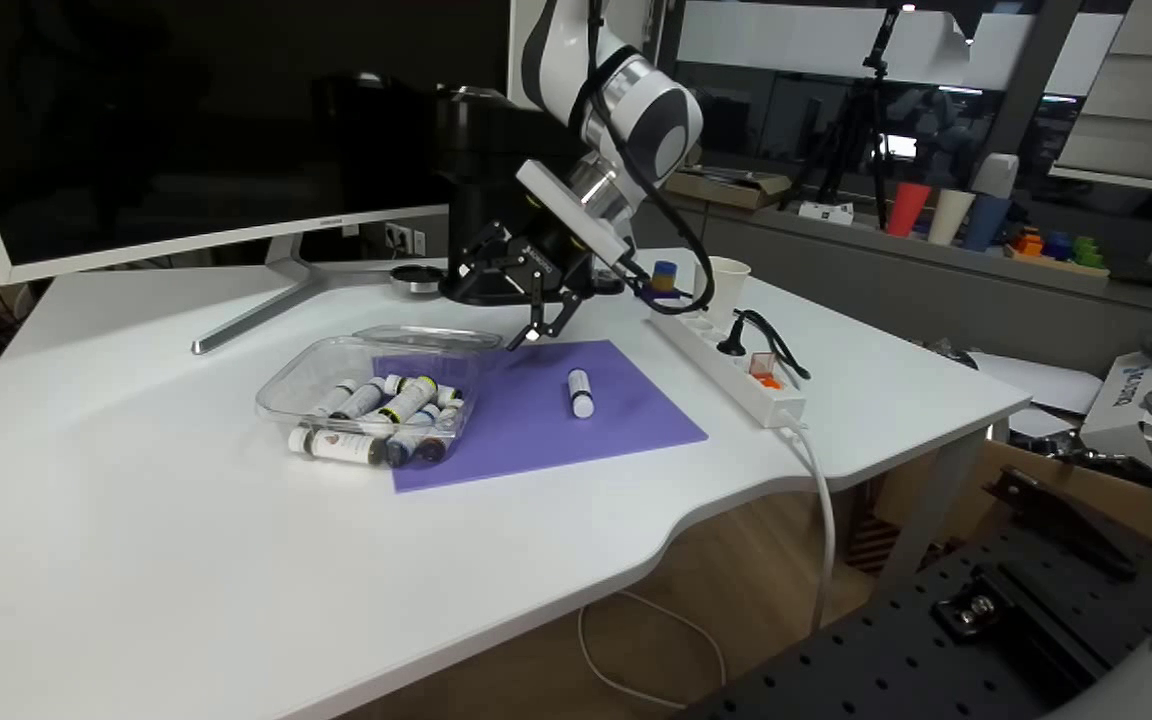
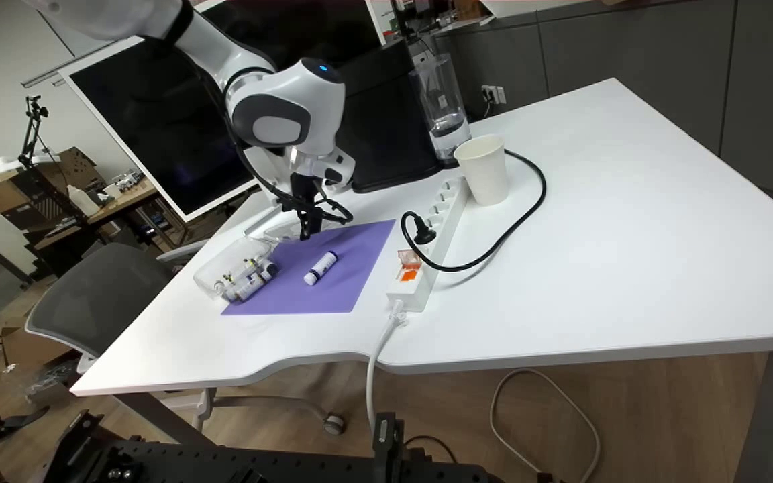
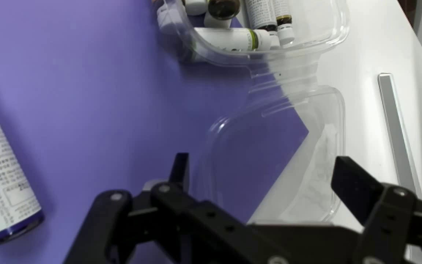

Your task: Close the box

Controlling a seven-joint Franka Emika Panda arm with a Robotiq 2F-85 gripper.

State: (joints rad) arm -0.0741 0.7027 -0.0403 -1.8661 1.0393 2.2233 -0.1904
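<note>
The box (image 1: 308,368) is a clear plastic tray holding several small white-labelled bottles; it also shows in an exterior view (image 2: 214,267) and at the top of the wrist view (image 3: 315,22). Its clear hinged lid (image 3: 266,146) is folded open and lies out flat, partly over the purple mat; it also shows in both exterior views (image 1: 426,337) (image 2: 284,231). My gripper (image 3: 262,167) is open and empty, above the lid, with one finger toward each side edge in the wrist view. It also shows in both exterior views (image 1: 498,303) (image 2: 307,227). It is not in contact with the lid.
A loose bottle (image 1: 580,392) lies on the purple mat (image 1: 536,440) beside the lid. A power strip (image 1: 721,365) with a black cable and a white cup (image 2: 482,170) stand past the mat. A monitor foot (image 1: 246,325) and a black bin (image 2: 386,127) stand behind.
</note>
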